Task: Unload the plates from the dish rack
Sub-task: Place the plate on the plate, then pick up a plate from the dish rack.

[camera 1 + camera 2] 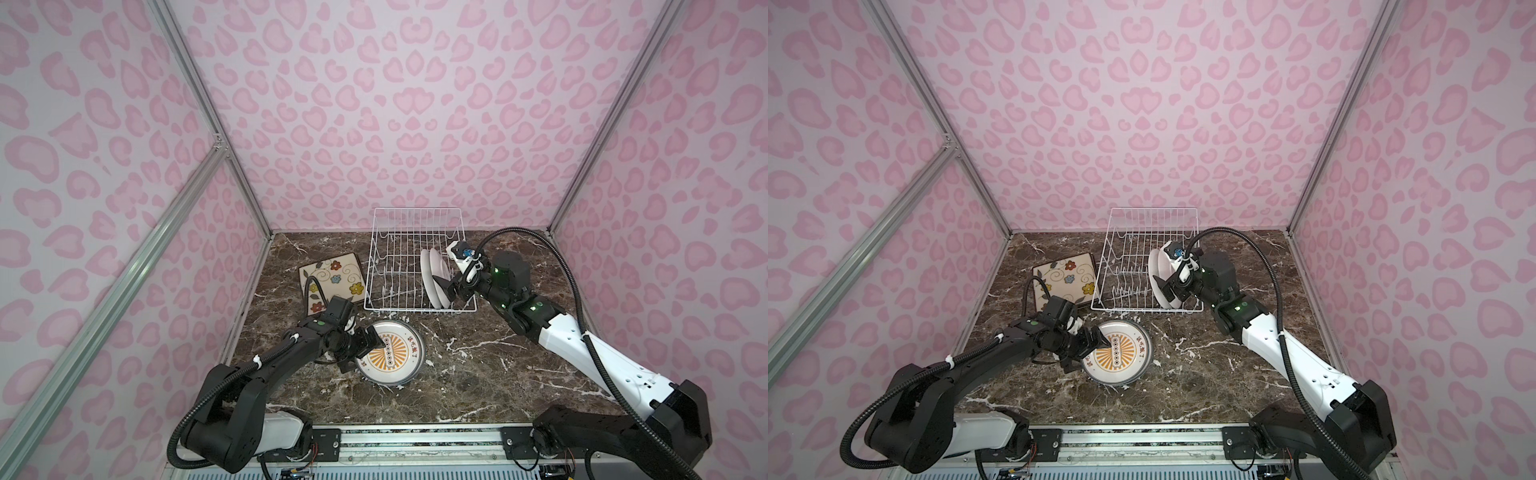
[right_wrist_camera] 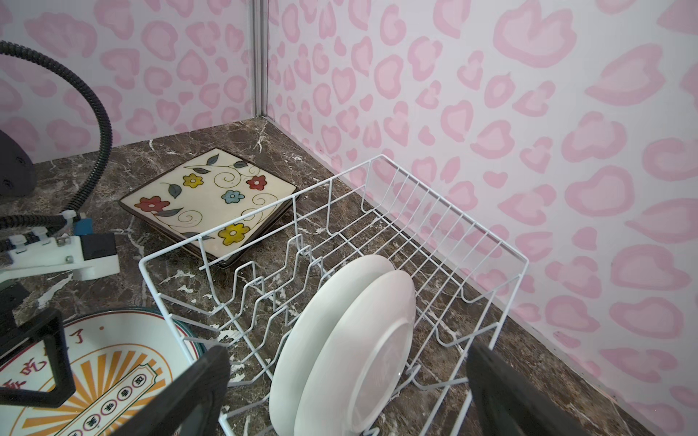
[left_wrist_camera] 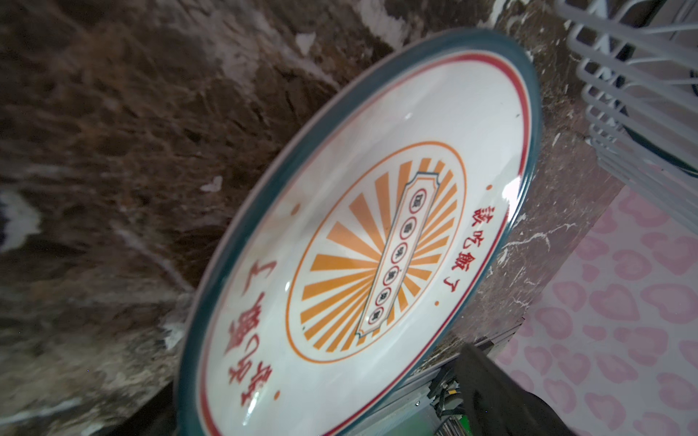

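Far left: a stack of square plates point(image 1: 332, 278) lies flat on the marble table point(image 1: 478, 365), flowered face up. The left arm's cable crosses its near corner in both top views. The right wrist view point(image 2: 211, 204) shows the layered edges, but the number of plates cannot be made out.

Near left: the left gripper point(image 1: 363, 349) hangs over the left rim of the round printed plate point(image 1: 395, 353), jaws spread. Whether a finger touches the plate cannot be told. The left wrist view shows both fingers, cut off at the frame edge, with the plate's face point(image 3: 377, 245) lying flat. A second rim shows under its near edge in both top views.

Centre: the dish rack point(image 1: 415, 309) stands at the far side, near the back wall and just beside the square plates. Its left and middle tines stand free. Open marble runs between the round plate and the right arm.

Right: two white plates point(image 1: 432, 274) stand upright at the rack's right end, partly covered by the right gripper point(image 1: 449, 286) in both top views. The right wrist view shows their plain backs point(image 2: 351, 339) only. There the right gripper point(image 2: 349, 355) has its jaws spread wide on either side of them, apart from both.
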Motion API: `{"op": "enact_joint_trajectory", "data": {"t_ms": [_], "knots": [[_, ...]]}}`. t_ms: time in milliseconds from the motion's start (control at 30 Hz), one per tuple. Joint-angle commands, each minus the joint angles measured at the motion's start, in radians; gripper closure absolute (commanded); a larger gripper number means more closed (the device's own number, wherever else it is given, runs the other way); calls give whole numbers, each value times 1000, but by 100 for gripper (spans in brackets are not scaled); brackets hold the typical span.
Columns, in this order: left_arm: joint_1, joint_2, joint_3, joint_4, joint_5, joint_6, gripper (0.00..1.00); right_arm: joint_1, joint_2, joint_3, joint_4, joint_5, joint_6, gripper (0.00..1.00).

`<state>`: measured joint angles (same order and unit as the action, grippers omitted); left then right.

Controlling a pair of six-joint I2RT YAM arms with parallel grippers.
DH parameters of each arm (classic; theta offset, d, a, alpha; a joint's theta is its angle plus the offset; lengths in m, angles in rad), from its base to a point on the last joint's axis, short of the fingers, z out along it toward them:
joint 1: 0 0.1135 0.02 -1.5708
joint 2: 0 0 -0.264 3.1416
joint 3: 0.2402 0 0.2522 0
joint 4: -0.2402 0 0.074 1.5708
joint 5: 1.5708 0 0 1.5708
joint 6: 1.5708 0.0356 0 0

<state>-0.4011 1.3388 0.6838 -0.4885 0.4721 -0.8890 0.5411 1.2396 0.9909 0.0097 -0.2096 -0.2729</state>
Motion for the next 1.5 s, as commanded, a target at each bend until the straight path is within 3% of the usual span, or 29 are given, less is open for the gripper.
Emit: {"op": "enact_joint_trajectory", "data": {"t_ms": [0,367,667,933,1133,1467], "knots": [[-3,15,23,-33,-2,17,4,1,6,-6,22,6,-8,1],[-3,45,77,-160,-78,94,3,1,11,-5,15,17,-26,1],[0,-51,180,-205,-147,183,3,1,-6,-34,39,38,-25,1],[16,-17,469,-329,-157,358,3,0,-17,-33,36,59,-40,1],[16,78,654,-319,-124,395,5,-4,-56,-57,43,178,5,1],[-11,278,882,-263,-43,403,9,-61,-126,-68,-37,199,58,1]]}}
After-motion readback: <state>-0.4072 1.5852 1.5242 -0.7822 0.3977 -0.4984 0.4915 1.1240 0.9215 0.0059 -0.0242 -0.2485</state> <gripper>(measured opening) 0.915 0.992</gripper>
